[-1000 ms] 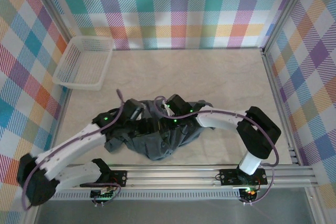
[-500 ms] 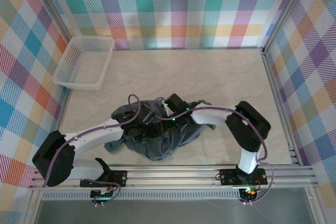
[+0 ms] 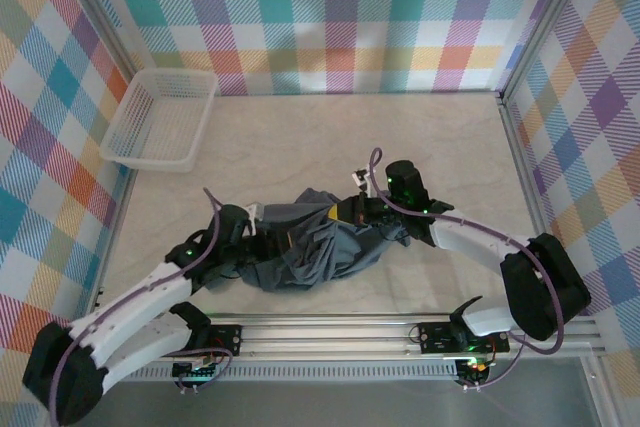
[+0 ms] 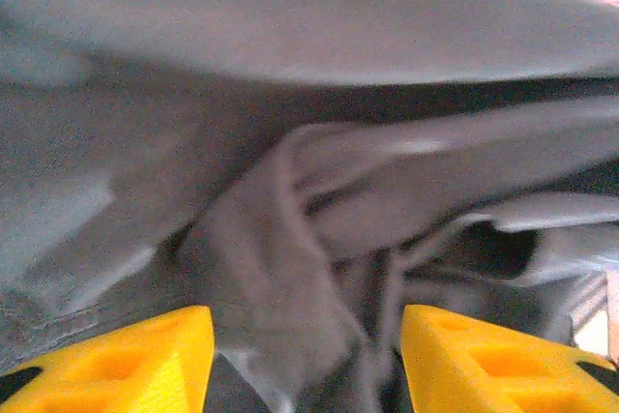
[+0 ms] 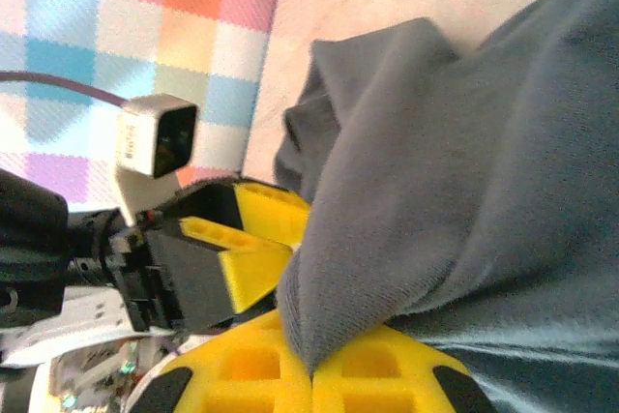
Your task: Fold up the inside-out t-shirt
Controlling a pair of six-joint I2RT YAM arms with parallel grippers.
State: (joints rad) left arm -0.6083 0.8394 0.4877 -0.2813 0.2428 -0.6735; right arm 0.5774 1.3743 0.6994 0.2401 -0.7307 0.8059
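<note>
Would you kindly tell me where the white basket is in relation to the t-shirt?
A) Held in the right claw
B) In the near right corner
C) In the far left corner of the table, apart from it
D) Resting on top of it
C: the basket sits in the far left corner of the table, apart from the t-shirt, which lies bunched near the front middle.

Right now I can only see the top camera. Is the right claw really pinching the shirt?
Observer: Yes. The right wrist camera shows the right gripper shut on a fold of the shirt.
Operator: What about the left one?
Observer: The left wrist camera shows the left gripper with its yellow fingers apart and a bunch of shirt lying between them.
</note>
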